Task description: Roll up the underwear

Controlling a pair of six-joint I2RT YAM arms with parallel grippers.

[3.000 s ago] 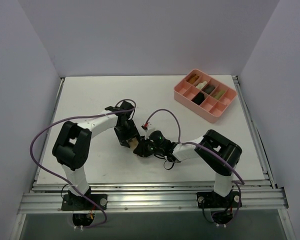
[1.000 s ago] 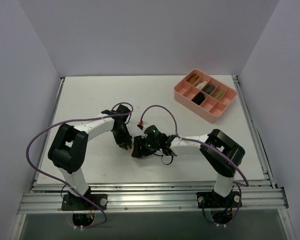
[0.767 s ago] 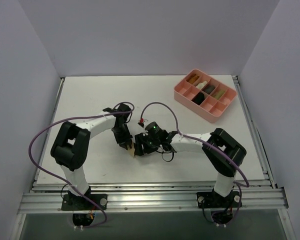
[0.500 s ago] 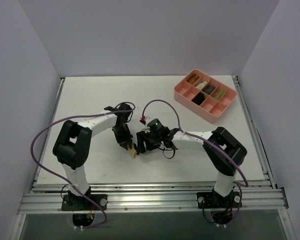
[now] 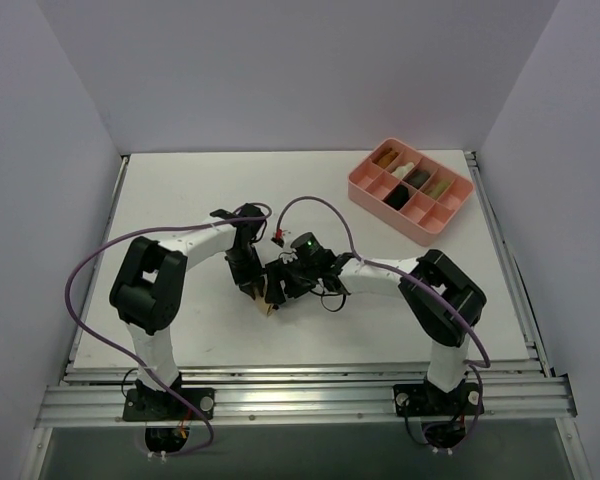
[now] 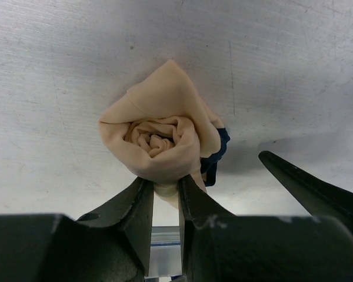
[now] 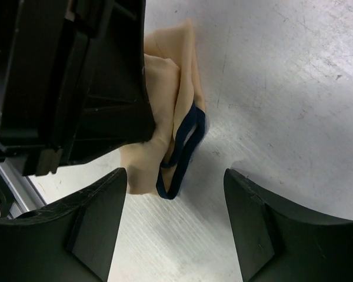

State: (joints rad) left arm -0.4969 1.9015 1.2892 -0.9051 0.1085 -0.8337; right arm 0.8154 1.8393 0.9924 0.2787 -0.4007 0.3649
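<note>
Your left gripper (image 6: 165, 197) pinches the rolled tan underwear (image 6: 162, 138) against the table (image 6: 282, 64); your right gripper (image 7: 175, 176) is spread open around it. Let go carelessly and the coil could unwind, because its black-trimmed end sits untucked.

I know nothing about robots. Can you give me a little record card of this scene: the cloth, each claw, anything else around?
Cloth: tan underwear, wound into a spiral roll, dark trim poking out one side
Left gripper: shut, pinching the roll's end
Right gripper: open, fingers either side of the trim, not gripping
Surface: white table
Also there: pink divided tray at the far right, small cloth rolls in some compartments
</note>
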